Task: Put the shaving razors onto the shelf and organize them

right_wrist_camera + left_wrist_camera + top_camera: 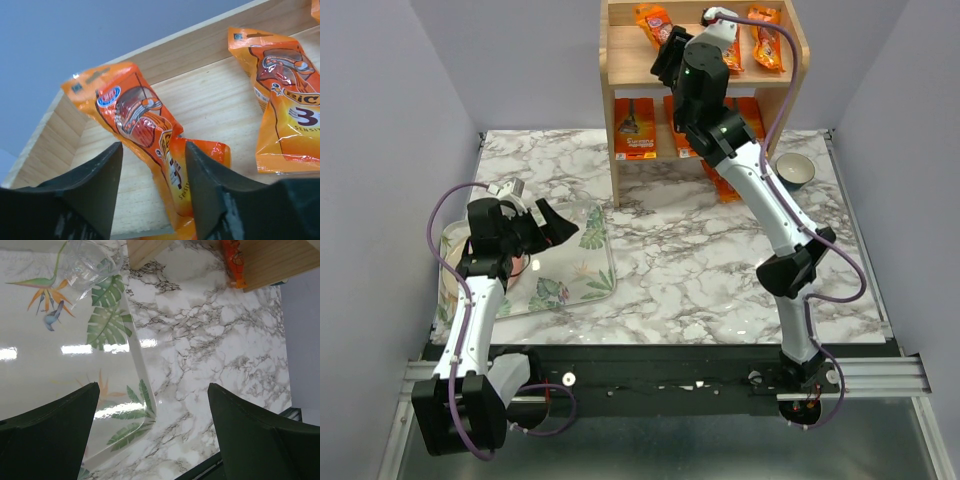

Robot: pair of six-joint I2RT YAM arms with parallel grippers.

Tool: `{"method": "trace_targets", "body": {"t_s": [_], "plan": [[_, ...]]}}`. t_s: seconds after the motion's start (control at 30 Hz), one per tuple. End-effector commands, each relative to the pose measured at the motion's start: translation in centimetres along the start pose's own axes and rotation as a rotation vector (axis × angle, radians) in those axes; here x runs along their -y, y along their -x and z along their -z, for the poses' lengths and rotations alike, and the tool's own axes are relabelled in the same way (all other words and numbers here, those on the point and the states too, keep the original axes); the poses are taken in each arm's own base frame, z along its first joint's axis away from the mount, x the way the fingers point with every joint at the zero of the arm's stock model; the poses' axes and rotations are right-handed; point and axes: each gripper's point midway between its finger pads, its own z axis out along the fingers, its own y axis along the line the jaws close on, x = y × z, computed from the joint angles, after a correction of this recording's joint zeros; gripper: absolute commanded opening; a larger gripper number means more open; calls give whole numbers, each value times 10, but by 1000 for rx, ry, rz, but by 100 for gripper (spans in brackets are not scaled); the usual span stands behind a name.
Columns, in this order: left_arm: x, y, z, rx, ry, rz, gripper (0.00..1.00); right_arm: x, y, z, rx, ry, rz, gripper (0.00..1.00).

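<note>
**A:** Why do the right jaws sit where they do?

**B:** They stand apart, one on either side of a razor pack [145, 120] that lies on the top board of the shelf [215, 95]. Nothing is pinched. The pack's weight looks to be on the wood, so this reads as the letting-go end of a placement, though that is a judgement from the gap alone.

**A:** And the pack itself?

**B:** It is bright orange crinkled film, with a razor head pictured under a blue oval badge. It lies askew, its top toward the back corner and its lower end over another orange fold. A second pack [285, 110] lies near it on the same board, not touching, so the row is loose rather than tidy.

**A:** Further out?

**B:** The right arm [760, 190] reaches up and over the upper tier. On the lower tier a wide orange card [636, 128] stands upright, and the arm hides much of what is beside it. One more pack [720, 183] lies on the tabletop [700, 270] at the shelf's foot, near a small bowl [794, 170]. That one probably has yet to go up.

**A:** And the left jaws?

**B:** They are spread wide with nothing between them. They hang over the rim of the leaf-print tray [142, 395], well apart from the shelf. The left arm [470, 310] looks parked there to keep out of the other's way.
</note>
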Motion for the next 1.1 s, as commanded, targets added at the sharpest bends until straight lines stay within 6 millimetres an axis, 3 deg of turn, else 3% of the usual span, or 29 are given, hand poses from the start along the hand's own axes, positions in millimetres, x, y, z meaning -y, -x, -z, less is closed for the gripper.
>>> {"method": "trace_targets", "body": {"t_s": [0.0,0.2,0.3,0.33,0.4,0.43,0.5,0.53,0.57,0.6,0.63,0.67,0.7,0.73,0.77,0.8,0.83,0.87,0.9,0.93,0.97,1.0,1.07], "plan": [[2,2,5,-1,-7,-14,99,-13,37,6,82,54,-46,63],[2,5,3,15,-11,-2,99,-17,74,29,101,107,-85,63],[18,24,5,47,-57,-26,99,-18,85,40,86,136,-102,63],[36,46,10,93,-91,-72,99,-19,86,43,77,146,-107,63],[65,69,8,131,-155,-160,99,-20,81,51,34,168,-127,63],[92,96,17,194,-201,-228,99,-19,82,56,19,174,-135,63],[133,112,10,225,-292,-327,99,-22,79,62,-14,199,-152,63],[161,136,20,291,-323,-395,99,-20,86,68,-12,203,-159,63],[178,143,20,306,-354,-431,99,-19,90,71,-7,205,-163,63],[194,142,7,286,-378,-452,99,-16,95,73,4,204,-155,63],[221,163,19,355,-399,-519,99,-14,104,77,22,206,-150,63],[230,175,17,392,-378,-539,99,-8,114,82,50,200,-118,63],[230,178,-2,369,-350,-550,98,-4,122,85,70,194,-103,63],[265,189,9,413,-398,-590,93,1,126,87,83,182,-84,63],[270,198,5,441,-370,-616,76,11,142,94,123,164,-59,63],[273,199,-11,432,-355,-623,64,18,128,90,103,143,-19,65],[293,202,-8,464,-372,-639,44,27,125,86,102,126,8,68],[298,204,-13,485,-355,-676,4,26,122,86,94,166,53,74],[291,210,-31,500,-280,-661,0,27,115,84,74,201,88,75],[295,216,-34,530,-254,-653,0,36,114,78,64,220,115,76],[299,215,-40,537,-242,-639,0,28,105,78,23,302,133,75],[292,218,-58,534,-198,-607,0,30,104,77,14,323,139,75],[301,224,-64,563,-187,-593,0,38,98,70,-8,344,153,70]]}}
